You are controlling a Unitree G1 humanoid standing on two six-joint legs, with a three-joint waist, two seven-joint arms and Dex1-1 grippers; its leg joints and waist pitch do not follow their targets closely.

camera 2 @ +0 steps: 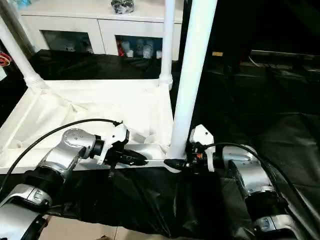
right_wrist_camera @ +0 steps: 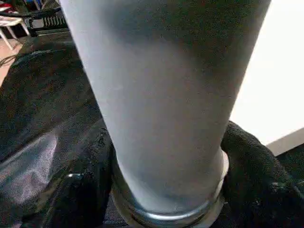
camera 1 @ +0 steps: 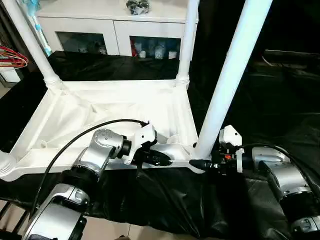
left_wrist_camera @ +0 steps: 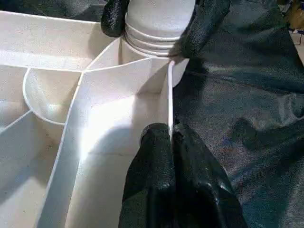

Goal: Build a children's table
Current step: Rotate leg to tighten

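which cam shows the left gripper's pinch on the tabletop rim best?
Left wrist view: the left gripper has both black fingers shut on the thin white rim, seen close up. The eye views show that gripper side-on at the tabletop's near edge, contact unclear.

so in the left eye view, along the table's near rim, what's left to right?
near-left leg base → left gripper pinching the rim → near-right leg in its corner socket → right gripper, fingers either side of that leg's base

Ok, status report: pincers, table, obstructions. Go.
Left pincer shut on tabletop rim. Right pincer around near-right leg at its socket. Tabletop upside down on black sheet, legs up. Nothing in the way.
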